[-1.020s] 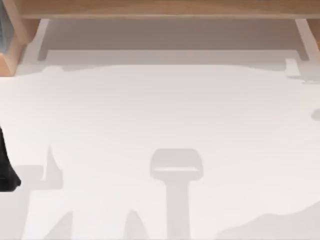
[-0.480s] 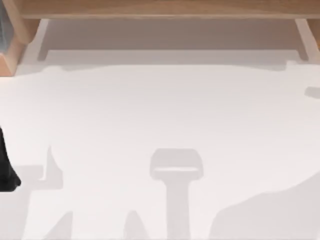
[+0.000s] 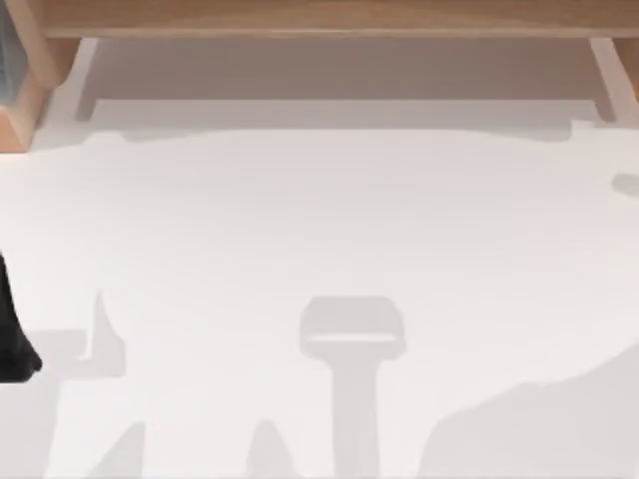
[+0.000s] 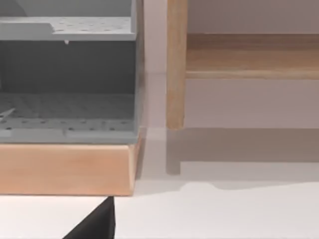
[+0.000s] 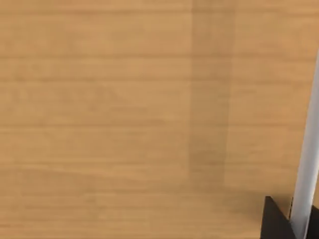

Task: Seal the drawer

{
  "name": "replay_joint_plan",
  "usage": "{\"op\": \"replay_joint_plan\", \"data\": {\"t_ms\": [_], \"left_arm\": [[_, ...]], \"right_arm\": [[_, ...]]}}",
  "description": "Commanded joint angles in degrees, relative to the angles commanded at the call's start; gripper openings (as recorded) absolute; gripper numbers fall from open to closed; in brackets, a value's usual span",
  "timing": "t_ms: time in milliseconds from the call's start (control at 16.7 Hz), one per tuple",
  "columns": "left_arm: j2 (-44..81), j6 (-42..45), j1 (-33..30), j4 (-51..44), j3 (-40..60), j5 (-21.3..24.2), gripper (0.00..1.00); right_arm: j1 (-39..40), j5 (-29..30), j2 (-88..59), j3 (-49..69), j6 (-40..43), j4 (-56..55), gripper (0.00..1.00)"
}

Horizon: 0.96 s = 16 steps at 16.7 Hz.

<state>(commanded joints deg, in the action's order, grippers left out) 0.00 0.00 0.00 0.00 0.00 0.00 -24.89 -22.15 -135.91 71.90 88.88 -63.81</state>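
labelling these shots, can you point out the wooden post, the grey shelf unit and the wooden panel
wooden post (image 4: 175, 64): left wrist view, middle of its upright face.
grey shelf unit (image 4: 67, 107): left wrist view, its perforated lower shelf.
wooden panel (image 5: 99, 114): right wrist view, middle of its flat grained face.

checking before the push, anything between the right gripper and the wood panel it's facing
Nothing visible does. In the right wrist view the wooden panel sits close ahead, with a dark fingertip beside a pale bar. The left arm sits at the table's left edge.
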Motion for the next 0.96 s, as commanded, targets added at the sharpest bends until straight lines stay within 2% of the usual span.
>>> {"op": "replay_joint_plan", "data": {"t_ms": [600, 960], "left_arm": [[0.0, 0.0, 0.0, 0.0, 0.0, 0.0, 1.00], [0.0, 0.0, 0.0, 0.0, 0.0, 0.0, 1.00]], "right_arm": [[0.0, 0.0, 0.0, 0.0, 0.0, 0.0, 0.98], [0.0, 0.0, 0.0, 0.0, 0.0, 0.0, 1.00]]}}
